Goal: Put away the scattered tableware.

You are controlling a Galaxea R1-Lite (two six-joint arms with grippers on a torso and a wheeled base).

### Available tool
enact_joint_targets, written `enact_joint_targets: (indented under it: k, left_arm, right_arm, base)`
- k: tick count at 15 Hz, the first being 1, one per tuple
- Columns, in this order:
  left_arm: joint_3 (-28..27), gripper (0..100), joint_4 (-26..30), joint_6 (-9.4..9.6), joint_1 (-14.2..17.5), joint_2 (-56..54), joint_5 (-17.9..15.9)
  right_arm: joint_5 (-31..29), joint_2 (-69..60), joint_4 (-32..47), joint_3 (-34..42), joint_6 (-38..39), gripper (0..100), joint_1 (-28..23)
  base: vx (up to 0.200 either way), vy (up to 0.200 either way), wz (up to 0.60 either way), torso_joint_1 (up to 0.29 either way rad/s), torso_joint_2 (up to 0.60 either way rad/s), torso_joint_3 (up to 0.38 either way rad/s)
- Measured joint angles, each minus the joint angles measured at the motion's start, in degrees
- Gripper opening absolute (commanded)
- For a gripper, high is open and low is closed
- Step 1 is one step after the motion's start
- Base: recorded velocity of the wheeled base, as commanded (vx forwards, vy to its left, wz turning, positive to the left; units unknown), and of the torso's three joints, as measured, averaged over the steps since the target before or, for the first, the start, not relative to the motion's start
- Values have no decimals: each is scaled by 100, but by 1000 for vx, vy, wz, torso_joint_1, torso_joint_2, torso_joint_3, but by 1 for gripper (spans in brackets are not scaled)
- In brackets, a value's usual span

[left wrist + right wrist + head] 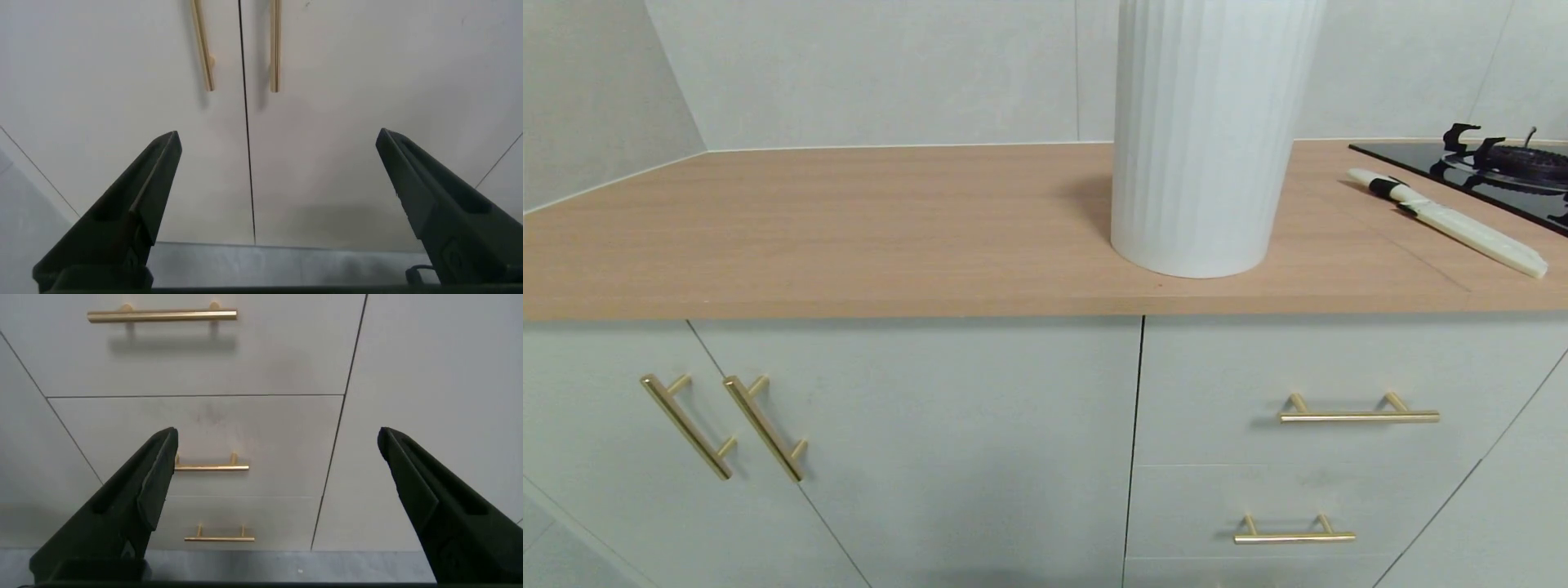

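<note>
Pale wood countertop (849, 229) runs along a tiled wall, above grey cabinet fronts. On it a tall white ribbed container (1209, 139) stands upright, near the front edge. To the right of the container and apart from it, the knife (1445, 219) lies flat on the wood, just beside the black hob (1494, 184); the knife has a cream blade and a black band on the handle. My left gripper (276, 139) has both jaws spread wide, nothing between them, and faces two cabinet doors (122, 82) with vertical gold handles (204, 45). My right gripper (276, 434) is equally spread and empty, facing stacked drawers (204, 416) with horizontal gold bars (162, 316).
</note>
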Motion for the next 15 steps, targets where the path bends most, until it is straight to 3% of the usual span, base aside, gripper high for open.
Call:
enact_joint_targets:
  k: [5,15]
  left_arm:
    - [0,100,-2,-2,0,0,0]
    - [-2,100,0,-13,0,0,2]
  right_arm:
    - [-1,0,0,0,2,100,2]
    - [7,0,0,0,-40,100,-1]
  base:
    - [0,-200,0,3,5,-2]
    - [0,0,0,0,0,0]
